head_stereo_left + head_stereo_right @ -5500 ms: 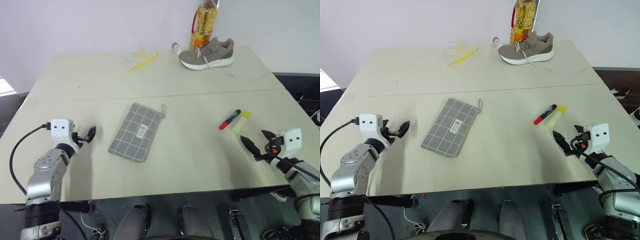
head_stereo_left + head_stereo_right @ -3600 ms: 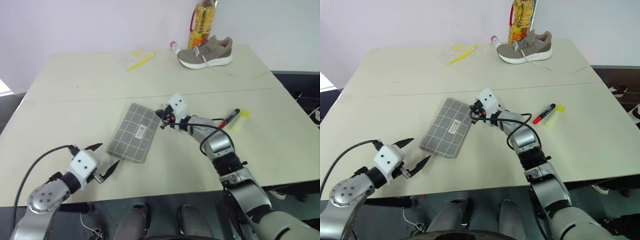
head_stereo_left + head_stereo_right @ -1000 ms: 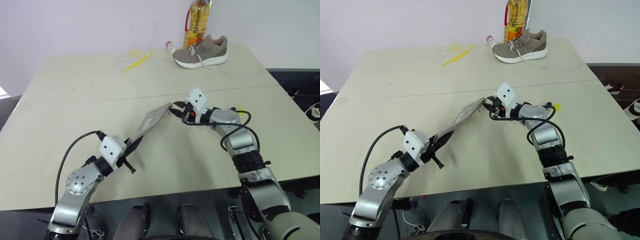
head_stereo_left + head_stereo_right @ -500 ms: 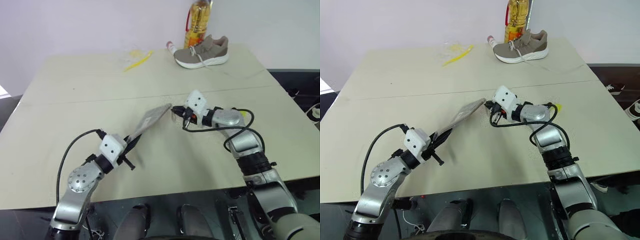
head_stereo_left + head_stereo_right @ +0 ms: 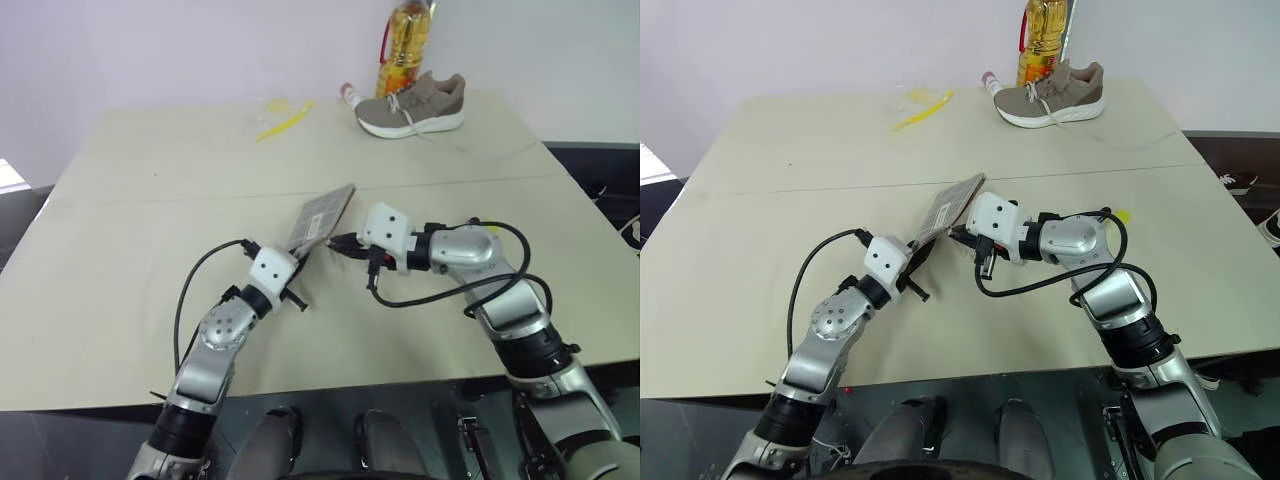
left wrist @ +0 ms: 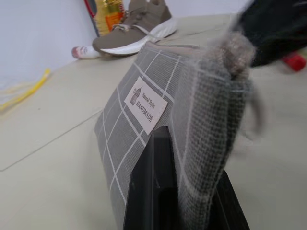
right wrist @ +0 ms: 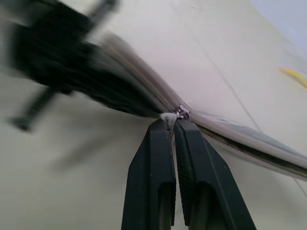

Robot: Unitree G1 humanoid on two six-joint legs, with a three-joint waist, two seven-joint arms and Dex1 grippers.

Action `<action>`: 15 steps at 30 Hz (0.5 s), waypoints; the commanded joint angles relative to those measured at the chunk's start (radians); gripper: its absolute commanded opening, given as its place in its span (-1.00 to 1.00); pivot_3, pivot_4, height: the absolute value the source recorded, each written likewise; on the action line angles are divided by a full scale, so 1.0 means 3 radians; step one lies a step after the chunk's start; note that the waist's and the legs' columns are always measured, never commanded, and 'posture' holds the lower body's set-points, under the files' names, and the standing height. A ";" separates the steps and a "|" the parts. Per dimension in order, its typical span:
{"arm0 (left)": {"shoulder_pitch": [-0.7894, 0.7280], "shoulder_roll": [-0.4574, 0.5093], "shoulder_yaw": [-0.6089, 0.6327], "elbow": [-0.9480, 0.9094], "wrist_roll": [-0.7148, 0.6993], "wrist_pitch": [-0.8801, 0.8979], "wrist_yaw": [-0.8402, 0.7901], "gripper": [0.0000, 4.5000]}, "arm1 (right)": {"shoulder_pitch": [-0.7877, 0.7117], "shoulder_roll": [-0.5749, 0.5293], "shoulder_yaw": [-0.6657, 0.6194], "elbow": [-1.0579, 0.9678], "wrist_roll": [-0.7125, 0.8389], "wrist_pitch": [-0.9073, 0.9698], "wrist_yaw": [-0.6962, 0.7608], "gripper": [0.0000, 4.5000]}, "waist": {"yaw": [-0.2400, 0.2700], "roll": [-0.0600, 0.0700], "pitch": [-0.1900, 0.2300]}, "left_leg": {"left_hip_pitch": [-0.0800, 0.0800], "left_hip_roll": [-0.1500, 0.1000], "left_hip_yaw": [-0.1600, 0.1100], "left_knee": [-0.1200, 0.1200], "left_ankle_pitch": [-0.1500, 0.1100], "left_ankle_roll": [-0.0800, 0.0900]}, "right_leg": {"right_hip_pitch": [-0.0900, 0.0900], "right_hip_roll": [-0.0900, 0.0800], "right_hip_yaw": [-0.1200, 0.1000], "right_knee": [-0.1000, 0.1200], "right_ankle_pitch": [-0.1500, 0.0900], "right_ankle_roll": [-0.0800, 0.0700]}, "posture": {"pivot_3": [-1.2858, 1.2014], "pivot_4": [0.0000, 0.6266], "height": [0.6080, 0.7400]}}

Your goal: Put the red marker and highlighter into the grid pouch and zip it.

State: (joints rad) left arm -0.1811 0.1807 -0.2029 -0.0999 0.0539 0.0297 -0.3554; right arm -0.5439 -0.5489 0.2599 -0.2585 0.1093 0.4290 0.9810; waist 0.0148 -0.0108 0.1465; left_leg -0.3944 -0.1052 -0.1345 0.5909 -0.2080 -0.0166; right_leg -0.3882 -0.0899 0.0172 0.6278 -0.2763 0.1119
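While both arms meet over the middle of the pale beige table (image 5: pixel 140 190), the flat grey fabric grid pouch with thin white lines (image 5: pixel 322 213) hangs tilted in the air between them

The left gripper (image 5: pixel 303 250) is clamped on the pouch's lower corner, its black fingers (image 6: pixel 156 187) pressed against the cloth beside the small white label (image 6: pixel 145 104). The right gripper (image 5: pixel 337 240) has its two black fingers (image 7: pixel 160 158) squeezed together on the pale zipper cord (image 7: pixel 169 118) at the pouch's edge. Near the table's right side a bit of the pale-yellow highlighter (image 5: pixel 1124 215) shows past the right arm. At the far edge stand a tan sneaker (image 5: pixel 414 103), a bottle of yellow oil (image 5: pixel 404 42), a white tube with a red cap (image 5: pixel 352 95) and a thin yellow strip (image 5: pixel 283 122)
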 commanded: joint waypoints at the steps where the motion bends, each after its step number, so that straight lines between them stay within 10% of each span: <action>1: -0.0162 -0.0084 0.0030 0.0130 0.0051 -0.0103 0.0142 -1.00 | 0.0021 -0.0077 0.0001 -0.0389 0.0223 0.0138 0.0150 -0.95 | 0.0000 -0.0002 0.0000 | -0.0001 -0.0001 0.0000 0.0001 0.0000 0.0000 | 0.0001 -0.0001 0.0000 0.0000 0.0000 0.0000 | 0.03 -0.52 1.00; 7: -0.0189 -0.0068 0.0072 0.0169 0.0014 -0.0166 0.0120 -1.00 | 0.0048 -0.0122 -0.0097 -0.0516 0.0427 0.0419 0.0152 -0.95 | -0.0006 -0.0002 0.0000 | -0.0002 0.0000 -0.0001 0.0001 -0.0001 0.0000 | -0.0002 0.0000 -0.0002 0.0001 0.0000 0.0001 | 0.03 -0.52 1.00; 13: -0.0083 0.0093 0.0138 -0.0007 -0.0317 -0.0338 -0.0234 -1.00 | 0.0065 -0.0255 -0.0835 -0.0346 0.0771 0.1125 -0.0209 0.06 | 0.0000 -0.0002 0.0000 | -0.0004 -0.0001 -0.0002 0.0003 -0.0001 0.0000 | -0.0001 -0.0002 -0.0002 0.0000 0.0000 0.0000 | 0.03 -0.52 1.00; 15: -0.0069 0.0123 0.0140 -0.0041 -0.0443 -0.0328 -0.0366 -1.00 | 0.0076 -0.0322 -0.1013 -0.0231 0.0766 0.1262 -0.0365 0.06 | 0.0009 -0.0003 0.0000 | -0.0005 -0.0001 -0.0002 0.0003 -0.0001 0.0000 | -0.0001 -0.0003 -0.0003 -0.0001 0.0000 0.0000 | 0.03 -0.52 1.00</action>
State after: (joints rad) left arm -0.1969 0.2194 -0.1680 -0.0590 -0.0364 -0.0492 -0.4321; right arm -0.5162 -0.6273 0.0145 -0.3382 0.3254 0.7778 0.9099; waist 0.0174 -0.0116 0.1466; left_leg -0.3960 -0.1057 -0.1352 0.5919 -0.2083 -0.0166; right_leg -0.3883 -0.0911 0.0161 0.6275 -0.2764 0.1119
